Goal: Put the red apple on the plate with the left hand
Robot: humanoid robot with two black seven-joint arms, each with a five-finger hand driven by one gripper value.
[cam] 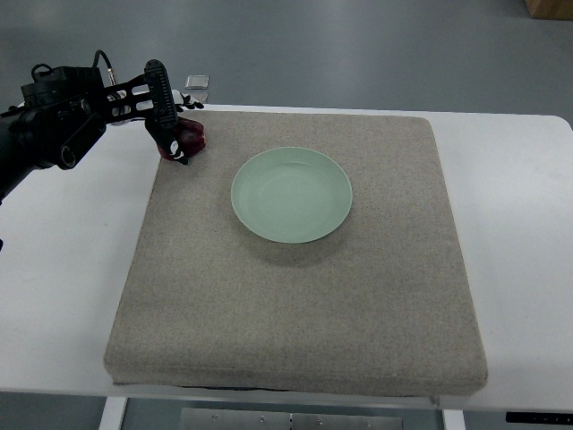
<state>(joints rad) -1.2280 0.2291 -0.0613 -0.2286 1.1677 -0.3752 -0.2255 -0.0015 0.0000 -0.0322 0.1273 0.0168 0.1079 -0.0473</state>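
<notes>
Entering from the left edge, left robot hand (173, 125) open around red apple (185, 141) at the mat's (295, 296) eleven o'clock corner, apple at ten o'clock of the pale green plate (292, 194), apart from it, mat on white bench (519, 224).

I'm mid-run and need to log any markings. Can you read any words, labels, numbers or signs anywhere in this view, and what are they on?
No readable text in this view.
The plate, the mat and the table are blank.
The left hand, open around the red apple, shows no legible marking.
The small shiny items on the floor beyond the table are too small to tell if they carry print.
</notes>
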